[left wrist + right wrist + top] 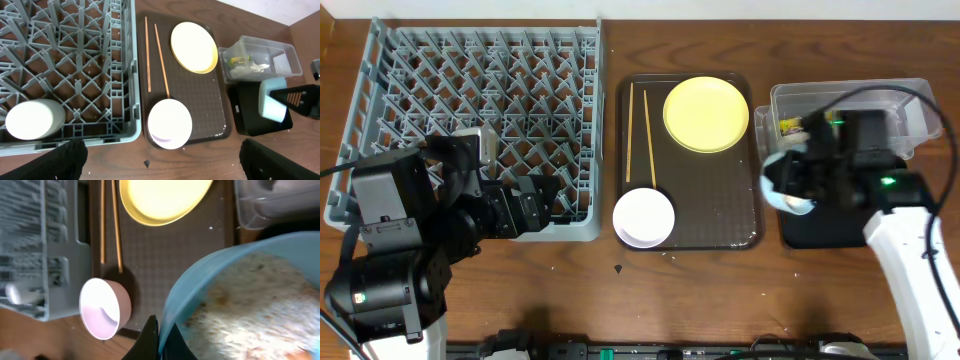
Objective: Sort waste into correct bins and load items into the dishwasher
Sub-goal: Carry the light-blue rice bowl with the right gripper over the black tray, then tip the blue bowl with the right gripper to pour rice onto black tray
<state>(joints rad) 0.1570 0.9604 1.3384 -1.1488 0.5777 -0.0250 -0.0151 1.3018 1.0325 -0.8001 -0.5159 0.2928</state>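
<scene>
The right gripper [161, 339] is clamped on the rim of the blue bowl [240, 295]. The bowl tilts above the black tray [252, 122] with scraps [260, 310] inside, and the tub [900, 100] sits at its 12 o'clock. The left gripper [535, 208] hangs with jaws wide apart over the rack's [470, 80] 5 o'clock corner, with the white bowl [643, 216] at its 3 o'clock.

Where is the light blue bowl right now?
On the right side of the overhead view: the right gripper grips the light blue bowl by its rim, over the left part of the black tray, next to the clear tub.
</scene>
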